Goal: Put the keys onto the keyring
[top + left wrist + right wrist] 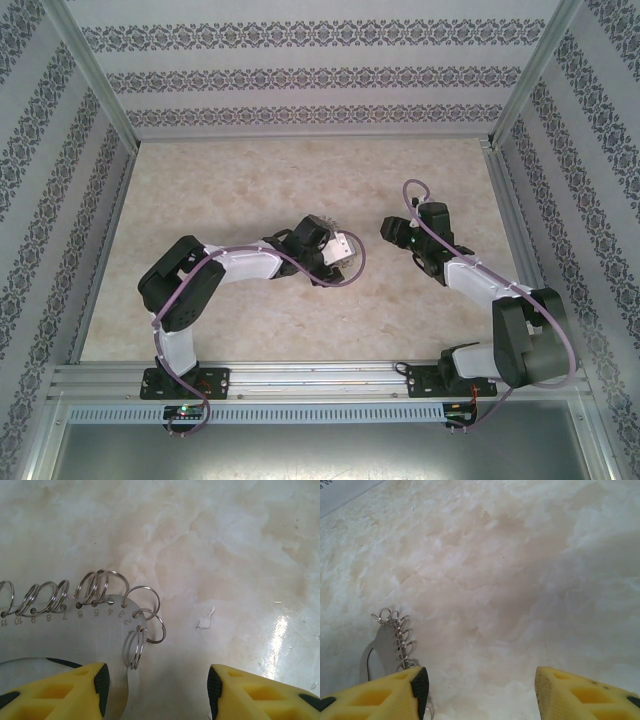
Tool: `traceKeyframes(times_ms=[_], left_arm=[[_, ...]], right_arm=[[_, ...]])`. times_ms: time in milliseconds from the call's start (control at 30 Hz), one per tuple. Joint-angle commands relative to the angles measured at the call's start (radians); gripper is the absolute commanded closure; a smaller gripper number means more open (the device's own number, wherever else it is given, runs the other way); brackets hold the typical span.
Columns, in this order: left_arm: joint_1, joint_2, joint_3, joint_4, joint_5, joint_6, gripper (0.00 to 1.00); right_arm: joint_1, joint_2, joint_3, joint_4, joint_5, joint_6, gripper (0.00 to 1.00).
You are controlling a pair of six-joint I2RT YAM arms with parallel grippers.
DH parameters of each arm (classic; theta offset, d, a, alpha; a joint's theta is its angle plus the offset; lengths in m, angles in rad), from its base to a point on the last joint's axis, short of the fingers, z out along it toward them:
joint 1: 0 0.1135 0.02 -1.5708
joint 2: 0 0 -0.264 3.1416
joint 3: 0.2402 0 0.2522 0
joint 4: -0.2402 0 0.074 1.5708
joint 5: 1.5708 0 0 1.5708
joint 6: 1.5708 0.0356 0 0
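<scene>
On the pale marbled worktop [225, 545] lies the keyring [95, 625], a flat grey metal plate with a row of small holes along its curved edge, a number stamped beside each. Thin wire split rings [146, 599] hang through these holes, some standing upright and some leaning over. In the left wrist view the plate sits at the lower left, and its near end runs under the left-hand yellow finger [65, 690]; whether that finger touches it cannot be told. The left tool [157, 685] is open, its jaws wide apart, with bare worktop and the plate's ringed edge in the gap. A small white fleck [205, 620] marks the surface just past the rings. In the right wrist view the keyring [384, 647] shows edge-on to the lower left (a long cut-out is visible in the plate here), its rings stacked along the side facing the gap. It runs on behind the left-hand finger [385, 695]. The right tool [481, 687] is open too, and between its jaws is bare worktop. From above, the left arm [200, 280] and right arm [500, 300] both reach inward, and their tools face each other near the middle of the worktop, close but apart.
</scene>
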Motion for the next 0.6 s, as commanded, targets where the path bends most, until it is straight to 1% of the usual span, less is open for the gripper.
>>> traceKeyframes(times_ms=[0,200,300,367,567], left_arm=[[-0.018,0.030,0.034,-0.022,0.029,0.034,0.45],[-0.018,0.071,0.071,-0.024,0.023,0.045,0.45],[-0.018,0.090,0.088,-0.032,0.021,0.054,0.49],[-0.018,0.098,0.093,-0.028,0.020,0.056,0.53],[-0.017,0.110,0.100,-0.015,0.020,0.058,0.73]], right_arm=[[-0.008,-0.007,0.018,-0.004,-0.013,0.008,0.41],[-0.009,0.004,0.028,-0.004,-0.019,0.010,0.41],[-0.010,0.004,0.032,-0.005,-0.023,0.011,0.41],[-0.009,0.002,0.032,-0.008,-0.023,0.009,0.41],[-0.009,-0.005,0.038,-0.016,-0.028,0.006,0.41]])
